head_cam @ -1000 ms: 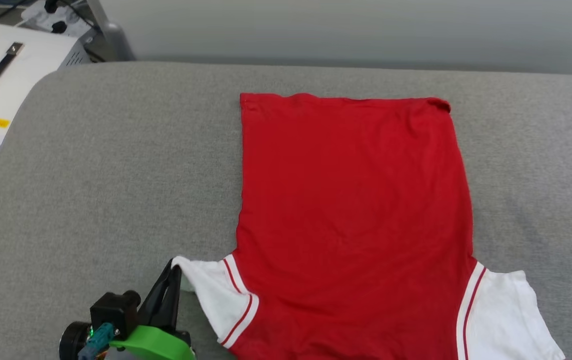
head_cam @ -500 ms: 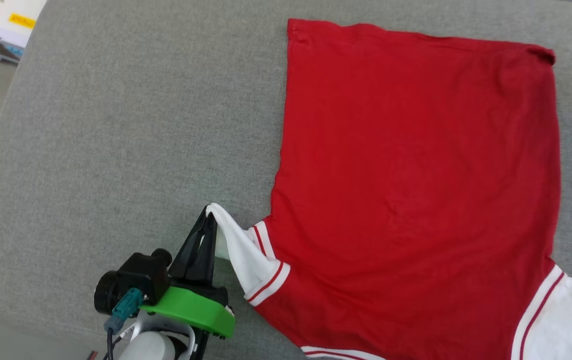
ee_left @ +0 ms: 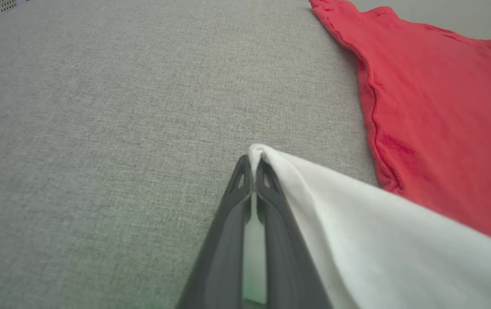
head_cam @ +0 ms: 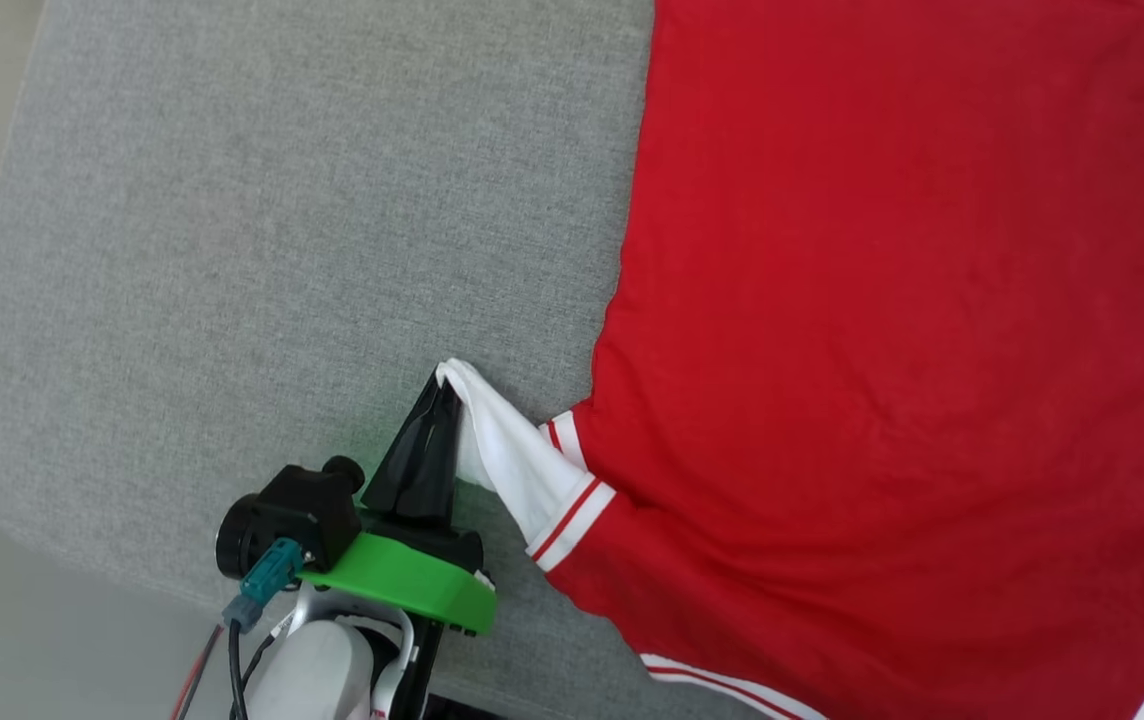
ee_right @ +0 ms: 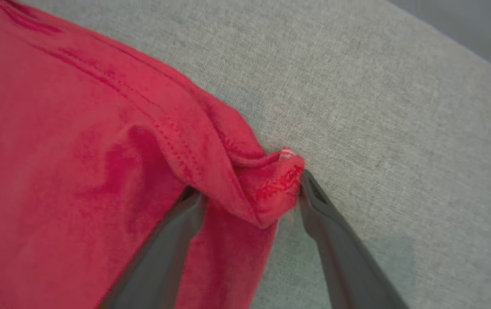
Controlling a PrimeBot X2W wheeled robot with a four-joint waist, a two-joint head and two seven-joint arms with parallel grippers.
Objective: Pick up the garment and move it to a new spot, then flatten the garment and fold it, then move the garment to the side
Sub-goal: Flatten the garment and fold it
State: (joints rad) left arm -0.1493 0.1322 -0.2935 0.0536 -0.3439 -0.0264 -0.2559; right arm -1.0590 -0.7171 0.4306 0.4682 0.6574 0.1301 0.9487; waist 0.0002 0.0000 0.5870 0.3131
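Since the left gripper [head_cam: 445, 388] pinches just the white sleeve tip [head_cam: 470, 400] while the right gripper [ee_right: 250, 185] gapes astride a curled hem corner [ee_right: 267, 182], a tug could slip the sleeve free and rumple the garment [head_cam: 882, 350] flat on the grey cushion [head_cam: 282, 250].

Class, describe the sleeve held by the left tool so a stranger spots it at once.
On the grey fabric surface lies a red jersey T-shirt. From its left side juts a short white sleeve with red-striped trim. Unlike the flat red body, its tip is lifted, pinched in the shut left tool.
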